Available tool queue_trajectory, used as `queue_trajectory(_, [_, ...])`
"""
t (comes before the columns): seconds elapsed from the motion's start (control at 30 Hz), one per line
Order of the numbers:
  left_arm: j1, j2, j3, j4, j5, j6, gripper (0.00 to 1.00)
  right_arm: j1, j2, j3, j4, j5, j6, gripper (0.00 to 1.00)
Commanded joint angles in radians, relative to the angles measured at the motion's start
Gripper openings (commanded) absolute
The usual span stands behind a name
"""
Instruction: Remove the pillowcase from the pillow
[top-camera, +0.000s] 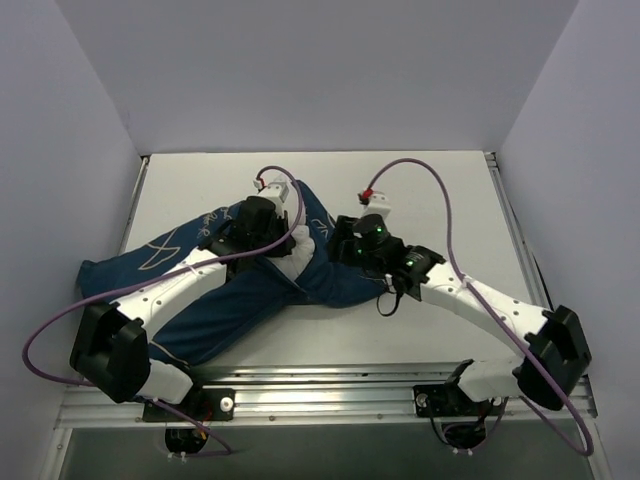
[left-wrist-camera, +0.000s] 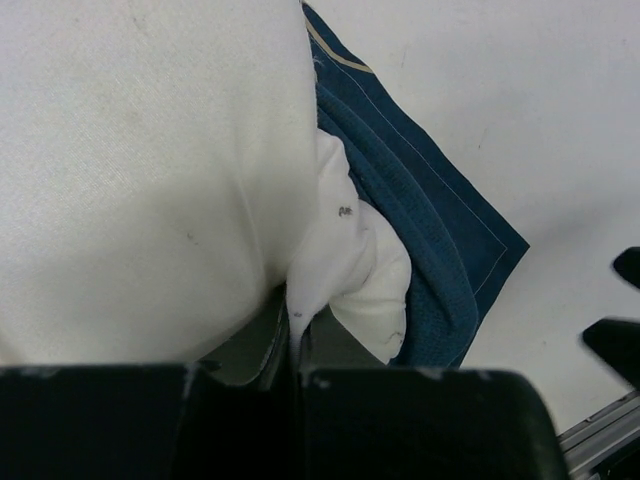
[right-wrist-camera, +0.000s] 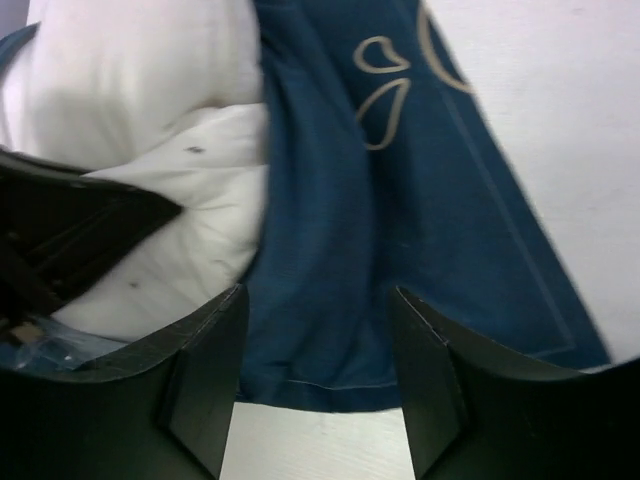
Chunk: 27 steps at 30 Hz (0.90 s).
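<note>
Two arms share one table (top-camera: 420, 190), shown from above and from each wrist.

Left arm (top-camera: 170, 285): the left gripper (left-wrist-camera: 295, 345) is closed tight, its fingers pinching a thin fold of the white pillow (left-wrist-camera: 150, 150). The pillow bulges up and to the left of the fingers. The navy pillowcase (left-wrist-camera: 430, 240) lies just to their right, bunched against the pillow and spread flat on the table beyond.

Centre: from above, the pillowcase forms one long dark band from the left edge of the table, passing under both wrists towards the middle. Only a small patch of pillow shows, between the two grippers.

Right arm (top-camera: 480, 300): the right gripper (right-wrist-camera: 318, 300) stands open, jaws well apart. The hem of the pillowcase lies between and beneath them, and nothing is clamped. The pillow sits to the left of this gripper, the table surface to its right.

Hidden or unclear: from above, the arms cover the middle of the pillowcase and both sets of fingertips. The left wrist view cuts off the pillow at the top and left. In the right wrist view the left gripper, at the left edge, overlaps the pillow. Whether the open fingers touch the cloth cannot be told. The pale print is too small to read from above; two heart-like loops show in the right wrist view.

Count: one pillow, one pillowcase, two grippers, two purple cables (top-camera: 450, 215).
</note>
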Motion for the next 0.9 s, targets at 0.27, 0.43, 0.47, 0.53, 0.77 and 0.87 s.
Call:
queue_trajectory(0.27, [-0.026,-0.025,-0.003,0.015,-0.009,-0.027,0.02,0.126,0.305,0.148,-0.007,0.212,0.068,0.54])
queue_trajectory(0.43, [-0.026,-0.04,-0.023,0.014,-0.015,-0.025,0.02,0.123,0.357,0.093,0.01,0.224,0.076,0.31])
queue_trajectory(0.47, [-0.026,-0.043,-0.024,0.009,-0.015,-0.021,0.02,0.118,0.359,0.081,0.01,0.224,0.078,0.23])
queue_trajectory(0.53, [-0.023,-0.055,-0.025,-0.009,-0.03,-0.014,0.02,0.109,0.348,0.041,0.01,0.244,0.084,0.02])
queue_trajectory(0.77, [0.031,-0.131,-0.021,-0.075,-0.095,0.01,0.02,-0.066,0.221,-0.163,0.066,0.183,0.075,0.0])
queue_trajectory(0.87, [0.063,-0.155,-0.017,-0.1,-0.095,0.018,0.02,-0.146,0.161,-0.229,0.082,0.167,0.043,0.0])
